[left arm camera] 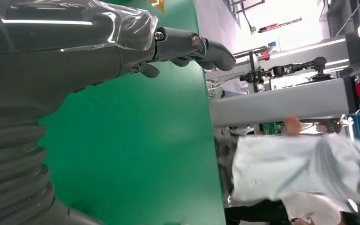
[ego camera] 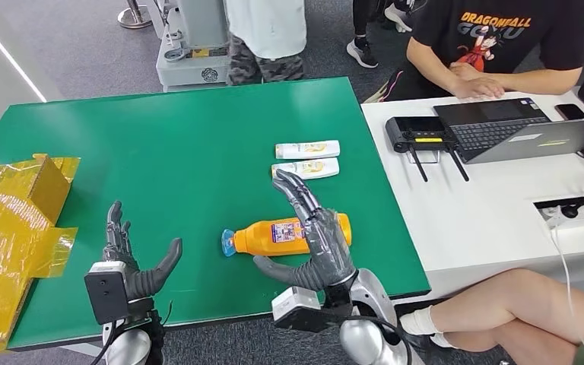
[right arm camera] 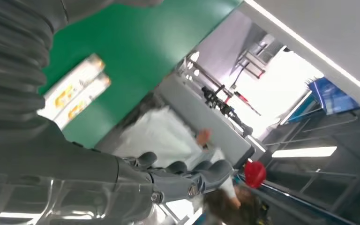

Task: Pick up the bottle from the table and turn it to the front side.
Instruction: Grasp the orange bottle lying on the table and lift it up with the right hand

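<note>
Right hand (ego camera: 321,242) hovers spread and holding nothing over the orange bottle (ego camera: 274,236), which lies on its side on the green counter (ego camera: 198,144), blue cap toward the left hand (ego camera: 133,262). That left hand is also spread and holding nothing, near the counter's front edge. Two white tubes (ego camera: 306,159) lie side by side beyond the bottle

- You have an orange bottle (ego camera: 289,234) with a blue cap and a purple-and-white label.
- Your tabletop (ego camera: 182,152) is plain green.
- The two small packs (ego camera: 306,159) are white with yellow print.
- Your hands (ego camera: 315,239) are dark grey.
- The crumpled wrapping (ego camera: 7,220) is yellow.
</note>
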Robot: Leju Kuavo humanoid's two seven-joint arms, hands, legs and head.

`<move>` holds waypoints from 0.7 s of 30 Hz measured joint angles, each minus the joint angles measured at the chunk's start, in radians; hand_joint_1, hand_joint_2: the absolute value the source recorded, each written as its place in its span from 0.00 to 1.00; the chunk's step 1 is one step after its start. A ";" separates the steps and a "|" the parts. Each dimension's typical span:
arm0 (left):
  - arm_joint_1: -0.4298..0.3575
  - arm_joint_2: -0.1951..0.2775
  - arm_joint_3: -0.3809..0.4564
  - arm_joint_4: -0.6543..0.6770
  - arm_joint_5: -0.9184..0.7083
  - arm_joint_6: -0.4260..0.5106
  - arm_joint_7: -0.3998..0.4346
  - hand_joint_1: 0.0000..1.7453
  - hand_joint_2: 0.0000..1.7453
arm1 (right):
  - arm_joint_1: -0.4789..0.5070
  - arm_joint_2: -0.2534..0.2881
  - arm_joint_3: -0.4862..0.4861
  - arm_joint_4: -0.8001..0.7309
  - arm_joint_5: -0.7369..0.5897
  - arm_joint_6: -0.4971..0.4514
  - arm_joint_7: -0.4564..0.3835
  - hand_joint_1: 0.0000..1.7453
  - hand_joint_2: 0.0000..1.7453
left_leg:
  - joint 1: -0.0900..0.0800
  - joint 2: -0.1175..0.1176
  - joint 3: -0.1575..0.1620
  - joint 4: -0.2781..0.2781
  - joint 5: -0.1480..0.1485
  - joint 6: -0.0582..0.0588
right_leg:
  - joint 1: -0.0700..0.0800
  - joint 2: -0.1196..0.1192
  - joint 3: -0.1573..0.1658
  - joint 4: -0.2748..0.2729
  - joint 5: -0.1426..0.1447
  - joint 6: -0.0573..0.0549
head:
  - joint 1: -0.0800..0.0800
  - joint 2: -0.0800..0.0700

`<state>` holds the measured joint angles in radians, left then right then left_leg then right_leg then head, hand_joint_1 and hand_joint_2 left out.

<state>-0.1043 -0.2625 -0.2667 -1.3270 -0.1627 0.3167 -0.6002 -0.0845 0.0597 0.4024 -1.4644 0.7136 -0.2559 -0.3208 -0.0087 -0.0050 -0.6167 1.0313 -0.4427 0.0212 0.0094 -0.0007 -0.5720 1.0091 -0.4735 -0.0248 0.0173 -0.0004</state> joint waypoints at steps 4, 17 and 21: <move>0.000 0.002 0.001 0.004 0.006 -0.008 -0.010 0.00 1.00 | -0.031 -0.078 -0.013 0.010 0.032 0.031 0.012 0.00 1.00 | 0.000 0.000 0.000 0.000 0.000 0.000 | 0.000 0.000 0.000 0.000 0.000 0.000 | 0.000 0.000; -0.006 0.008 0.023 0.031 0.039 -0.013 -0.047 0.00 1.00 | -0.192 -0.259 0.006 0.102 0.038 0.238 0.063 0.00 1.00 | 0.000 0.002 0.000 0.000 0.000 0.000 | 0.000 0.002 0.000 0.001 0.001 0.000 | 0.000 0.000; -0.007 0.007 0.038 0.041 0.040 -0.018 -0.053 0.00 1.00 | -0.347 -0.278 0.046 0.237 -0.027 0.382 0.035 0.00 1.00 | 0.000 0.002 0.000 0.000 0.002 0.001 | 0.000 0.002 0.000 0.001 0.002 0.001 | 0.000 0.000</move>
<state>-0.1111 -0.2553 -0.2289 -1.2864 -0.1225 0.2986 -0.6533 -0.4314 -0.2187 0.4485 -1.2274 0.6867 0.1262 -0.2856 -0.0086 -0.0033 -0.6165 1.0315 -0.4412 0.0225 0.0096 0.0013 -0.5722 1.0099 -0.4715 -0.0238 0.0171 -0.0004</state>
